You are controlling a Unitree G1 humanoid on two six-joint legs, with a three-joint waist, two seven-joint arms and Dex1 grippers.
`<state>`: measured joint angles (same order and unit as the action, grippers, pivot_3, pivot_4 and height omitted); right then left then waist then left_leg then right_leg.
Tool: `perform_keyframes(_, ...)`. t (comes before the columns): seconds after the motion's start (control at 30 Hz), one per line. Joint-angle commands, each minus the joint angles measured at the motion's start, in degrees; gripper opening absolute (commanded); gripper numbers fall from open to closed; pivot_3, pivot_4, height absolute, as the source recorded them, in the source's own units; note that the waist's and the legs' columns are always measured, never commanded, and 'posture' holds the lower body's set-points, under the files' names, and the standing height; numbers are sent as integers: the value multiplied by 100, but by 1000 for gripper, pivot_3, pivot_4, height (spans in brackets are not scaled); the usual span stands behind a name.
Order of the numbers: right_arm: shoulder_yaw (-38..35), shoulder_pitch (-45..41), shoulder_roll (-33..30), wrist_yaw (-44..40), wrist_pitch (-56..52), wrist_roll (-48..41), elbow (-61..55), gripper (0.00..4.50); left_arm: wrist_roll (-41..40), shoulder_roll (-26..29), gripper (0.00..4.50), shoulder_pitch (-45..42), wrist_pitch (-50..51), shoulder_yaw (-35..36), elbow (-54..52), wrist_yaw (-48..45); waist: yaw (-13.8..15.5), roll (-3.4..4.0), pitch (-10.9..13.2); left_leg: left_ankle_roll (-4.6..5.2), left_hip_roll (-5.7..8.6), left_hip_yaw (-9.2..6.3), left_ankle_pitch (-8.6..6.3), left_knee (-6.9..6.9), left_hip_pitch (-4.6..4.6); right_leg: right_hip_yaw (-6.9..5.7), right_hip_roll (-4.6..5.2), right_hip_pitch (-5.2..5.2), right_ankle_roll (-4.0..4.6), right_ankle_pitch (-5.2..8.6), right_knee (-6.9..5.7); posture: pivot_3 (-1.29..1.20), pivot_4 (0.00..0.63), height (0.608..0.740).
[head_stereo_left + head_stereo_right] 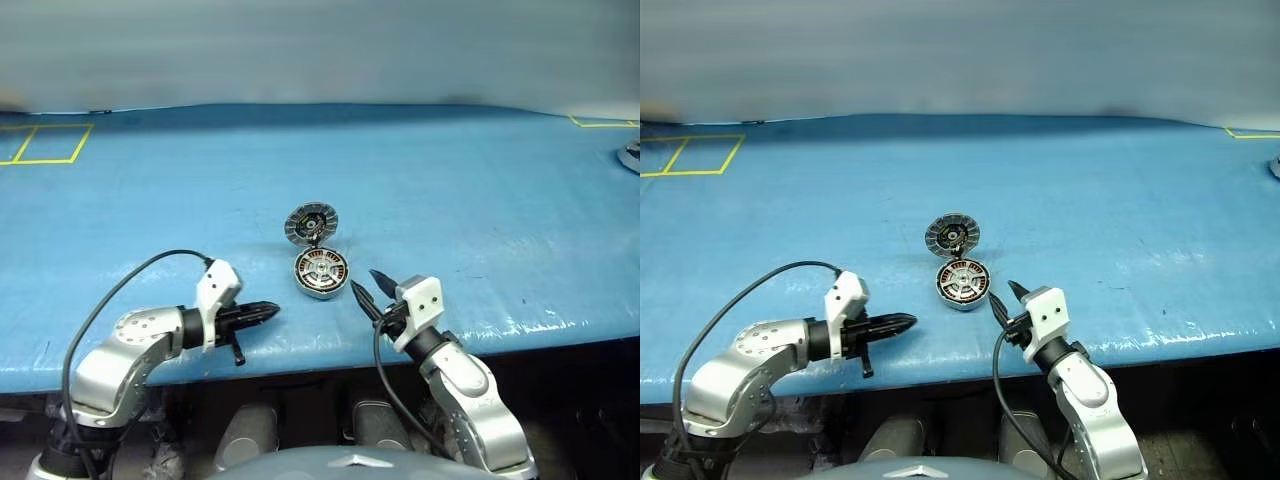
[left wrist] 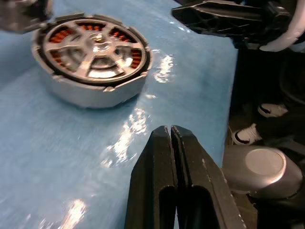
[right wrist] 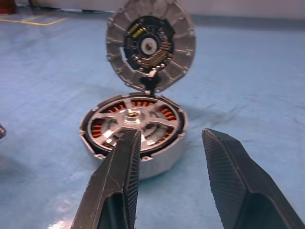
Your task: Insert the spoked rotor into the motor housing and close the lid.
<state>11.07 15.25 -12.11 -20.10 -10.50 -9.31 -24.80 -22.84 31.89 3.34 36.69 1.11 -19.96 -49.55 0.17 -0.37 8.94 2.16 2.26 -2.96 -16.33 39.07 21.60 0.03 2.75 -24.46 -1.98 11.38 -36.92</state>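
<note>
Probably a robotics lab or test workshop: a blue-covered table (image 1: 450,200) marked with yellow tape outlines (image 1: 45,143).

Blue table (image 1: 150,210) carries the motor housing (image 1: 321,273), near its front edge.

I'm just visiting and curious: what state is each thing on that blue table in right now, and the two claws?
spoked rotor: seated in the housing.
motor housing: open, flat on the table.
lid: standing upright on its hinge.
left gripper: shut, empty.
right gripper: open, empty, facing the housing.
</note>
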Motion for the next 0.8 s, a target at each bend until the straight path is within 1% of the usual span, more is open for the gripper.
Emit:
perform_keyframes(0.03, 246, -9, 59, -6, 44, 74, -203, 2129, 223, -60, 14, -371, -885, 359, 920, 216, 24, -1, 0, 5, 1, -3, 4, 2, -4, -9, 4, -5, -3, -1, 1, 0, 150, 740)
perform_keyframes(0.1, 345, 24, 79, -30, 78, 58, -201, 2129, 516, -105, 14, -906, -1414, 350, 1750, 431, 76, -3, 1, 10, 6, -5, 10, 6, -6, -17, 7, 0, -9, -4, 3, 0, 150, 740)
perform_keyframes(0.2, 448, 94, 21, -95, 207, 101, -168, 2129, 725, -409, 14, -1931, -2317, 338, 3069, 598, 115, -9, -2, 18, 16, -6, 21, 11, -5, -32, -14, 5, -25, -19, 7, 0, 150, 740)
perform_keyframes(0.27, 470, 147, 11, -97, 306, 124, -128, 2129, 842, -574, 14, -2502, -2850, 311, 3838, 579, 110, -19, -8, 21, 24, -3, 23, 13, -3, -29, -13, 7, -34, -33, 12, 0, 150, 740)
perform_keyframes(0.3, 451, 212, 37, -61, 392, 133, -76, 2129, 797, -673, 14, -2920, -2936, 282, 4323, 392, 96, -26, -12, 22, 25, 0, 23, 12, -2, -24, -14, 7, -33, -38, 13, 0, 150, 740)
perform_keyframes(0.33, 433, 281, 64, -6, 493, 172, -15, 2129, 659, -775, 14, -3326, -2839, 297, 4772, 154, 97, -31, -14, 22, 25, 6, 23, 11, -1, -17, -14, 19, -14, -58, 12, 0, 150, 740)
perform_keyframes(0.4, 402, 433, 91, 133, 667, 316, 123, 2129, 457, -1014, 14, -4127, -2727, 379, 5710, -234, 74, -35, -14, 19, 27, 6, 24, 9, 5, -18, -18, 17, -32, -72, 13, 0, 150, 740)
perform_keyframes(0.47, 398, 591, 127, 241, 776, 406, 186, 2129, 405, -1231, 14, -4816, -2742, 458, 6599, -470, 55, -38, -14, 15, 28, 6, 26, 7, 7, -20, -20, 17, -32, -71, 13, 0, 150, 740)
perform_keyframes(0.53, 414, 747, 180, 325, 840, 434, 163, 2129, 414, -1388, 14, -5364, -2614, 452, 7300, -770, 38, -41, -12, 17, 29, 10, 25, 5, 8, -17, -19, 17, -32, -70, 14, 0, 150, 740)
perform_keyframes(0.6, 408, 850, 247, 440, 883, 478, 130, 2129, 511, -1491, 14, -5755, -2440, 307, 7767, -1249, -52, -41, -11, 25, 26, 14, 20, 4, 9, -17, -20, 16, -52, -56, 17, 0, 150, 740)
perform_keyframes(0.67, 402, 917, 302, 527, 916, 517, 96, 2129, 727, -1582, 14, -6049, -2320, 68, 8126, -1674, -123, -41, -11, 29, 24, 20, 18, 3, 9, -14, -21, 13, -51, -55, 16, 0, 150, 740)
perform_keyframes(0.8, 389, 951, 355, 638, 936, 559, 46, 2129, 1048, -1687, 14, -6378, -1930, -384, 8432, -2746, -172, -41, -10, 36, 19, 26, 14, 3, 8, -10, -24, 11, -57, -50, 12, 0, 150, 740)
